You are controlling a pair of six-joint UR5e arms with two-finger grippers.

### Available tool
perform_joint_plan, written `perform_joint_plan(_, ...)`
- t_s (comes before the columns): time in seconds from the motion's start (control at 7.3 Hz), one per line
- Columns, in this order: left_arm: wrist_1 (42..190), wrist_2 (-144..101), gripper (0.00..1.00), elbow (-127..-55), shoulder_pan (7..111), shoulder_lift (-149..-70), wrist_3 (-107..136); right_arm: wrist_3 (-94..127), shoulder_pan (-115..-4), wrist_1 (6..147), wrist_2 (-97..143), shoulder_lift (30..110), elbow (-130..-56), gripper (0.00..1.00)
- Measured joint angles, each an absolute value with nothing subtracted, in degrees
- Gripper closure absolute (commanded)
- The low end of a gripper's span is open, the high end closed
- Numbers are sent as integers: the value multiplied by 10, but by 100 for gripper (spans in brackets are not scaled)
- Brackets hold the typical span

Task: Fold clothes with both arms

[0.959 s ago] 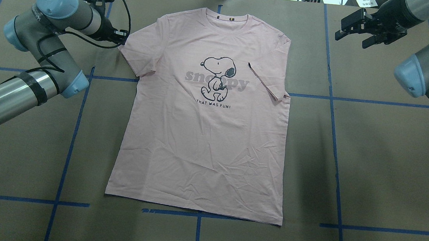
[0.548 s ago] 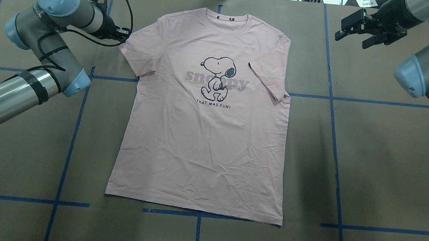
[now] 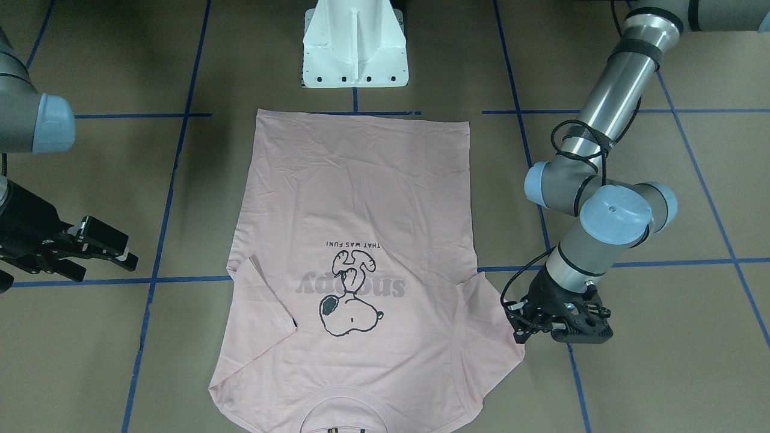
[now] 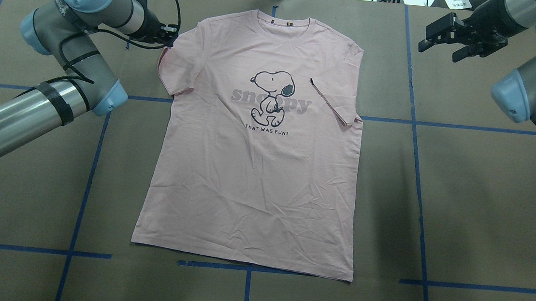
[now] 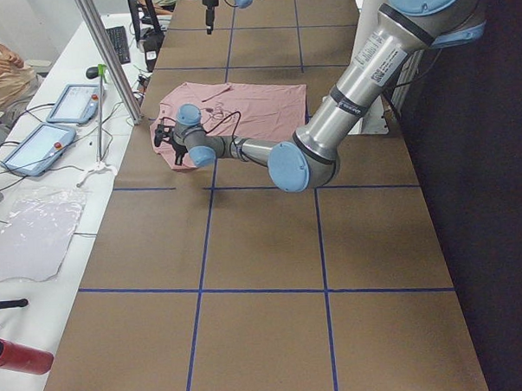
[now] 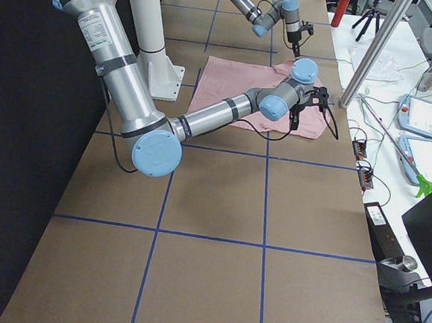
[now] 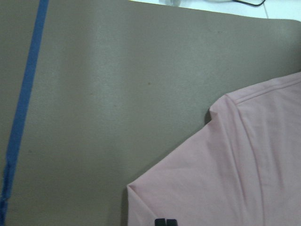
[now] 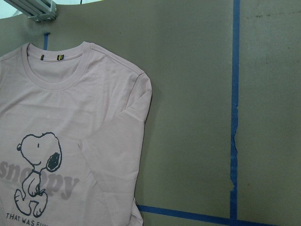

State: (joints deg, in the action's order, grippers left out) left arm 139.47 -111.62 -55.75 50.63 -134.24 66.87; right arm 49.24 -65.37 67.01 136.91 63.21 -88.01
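Shirt (image 4: 256, 169) lay flat, print up, on the table (image 4: 485, 213). Left gripper (image 4: 168, 37) looked clamped on its sleeve edge. Right gripper (image 4: 439, 48) hung off the cloth, jaws apart. You risked a one-sided drag skewing it.

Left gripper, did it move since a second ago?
Yes. The left gripper slid rightward toward the collar of the T-shirt, away from the vertical blue tape line.
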Motion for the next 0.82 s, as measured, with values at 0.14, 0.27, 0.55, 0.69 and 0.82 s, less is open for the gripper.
perform_joint_plan(0.14,1387,-1115,100,-561,495,-1357,712,491,-654,670,1369,632,-879,0)
perform_joint_plan(0.27,1373,-1110,100,-563,482,-1375,748,491,-653,670,1368,631,-879,0)
perform_joint_plan(0.55,1353,-1084,100,-565,452,-1400,804,491,-651,671,1367,629,-875,0)
perform_joint_plan(0.69,1350,-1077,100,-564,443,-1408,819,491,-649,671,1367,627,-871,0)
perform_joint_plan(0.82,1345,-1074,100,-561,435,-1416,832,492,-648,670,1367,626,-869,0)
